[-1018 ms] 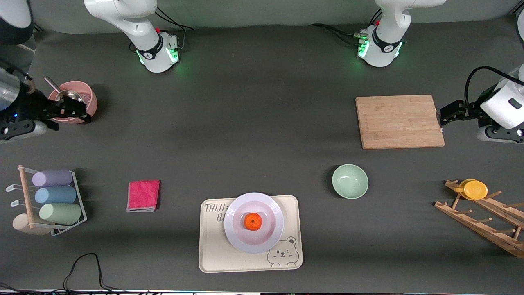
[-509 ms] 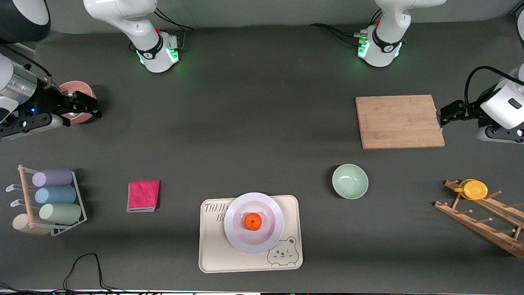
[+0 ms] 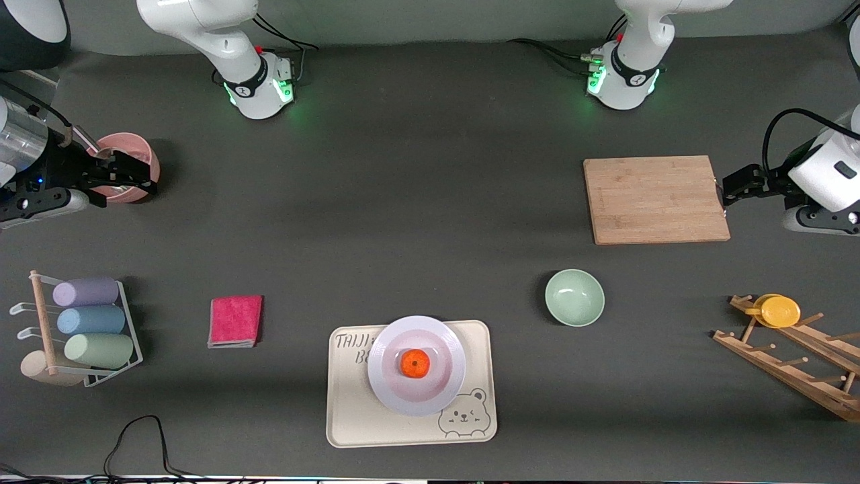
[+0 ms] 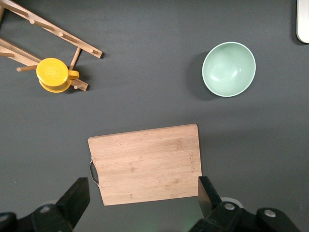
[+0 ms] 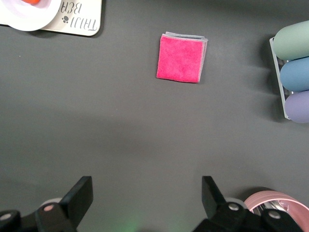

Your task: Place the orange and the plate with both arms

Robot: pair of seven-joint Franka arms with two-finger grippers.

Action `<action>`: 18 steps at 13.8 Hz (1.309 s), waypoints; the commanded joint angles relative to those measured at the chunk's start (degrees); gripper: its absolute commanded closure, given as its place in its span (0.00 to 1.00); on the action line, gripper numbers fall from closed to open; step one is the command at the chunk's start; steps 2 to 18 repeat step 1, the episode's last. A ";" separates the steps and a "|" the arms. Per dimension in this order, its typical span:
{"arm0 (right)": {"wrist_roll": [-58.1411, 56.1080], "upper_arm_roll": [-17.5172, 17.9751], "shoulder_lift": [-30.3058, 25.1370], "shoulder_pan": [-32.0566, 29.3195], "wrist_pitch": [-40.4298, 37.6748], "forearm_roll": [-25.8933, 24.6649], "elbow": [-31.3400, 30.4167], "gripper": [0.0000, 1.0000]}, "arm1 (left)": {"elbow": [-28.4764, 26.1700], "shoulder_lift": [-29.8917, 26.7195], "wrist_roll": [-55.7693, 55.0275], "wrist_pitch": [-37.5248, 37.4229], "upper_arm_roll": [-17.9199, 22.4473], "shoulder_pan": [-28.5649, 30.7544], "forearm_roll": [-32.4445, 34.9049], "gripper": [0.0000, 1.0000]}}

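The orange [image 3: 415,363] lies in the middle of the pale plate [image 3: 447,390], and the plate rests on a cream bear tray [image 3: 349,417] near the front camera. High up over a pink bowl [image 3: 144,151] at the right arm's end of the table, my right gripper [image 3: 136,178] [image 5: 147,198] is open and holds nothing. Its wrist view catches only an edge of the plate [image 5: 24,19]. My left gripper [image 3: 729,187] [image 4: 144,198] hangs open and empty by the handle end of a wooden cutting board [image 3: 655,198] [image 4: 145,164].
A mint-green bowl [image 3: 574,297] [image 4: 228,69] stands between the board and the tray. A yellow cup [image 3: 778,311] [image 4: 54,75] sits on a wooden rack [image 3: 799,366]. A pink cloth [image 3: 235,320] [image 5: 182,58] and a wire rack of pastel cups [image 3: 91,321] [image 5: 294,72] lie toward the right arm's end.
The right gripper has shifted a little over the pink bowl, swinging toward the bases and settling back slightly. The left arm, orange and plate have not moved.
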 commanded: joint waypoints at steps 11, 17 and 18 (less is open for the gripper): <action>-0.02 -1.10 -0.84 0.63 0.45 0.86 -0.20 0.00 | 0.63 -0.21 -0.26 -1.25 0.03 -0.15 -0.18 0.00; -0.02 -1.10 -0.84 0.63 0.45 0.86 -0.20 0.00 | 0.63 -0.21 -0.26 -1.25 0.03 -0.15 -0.18 0.00; -0.02 -1.10 -0.84 0.63 0.45 0.86 -0.20 0.00 | 0.63 -0.21 -0.26 -1.25 0.03 -0.15 -0.18 0.00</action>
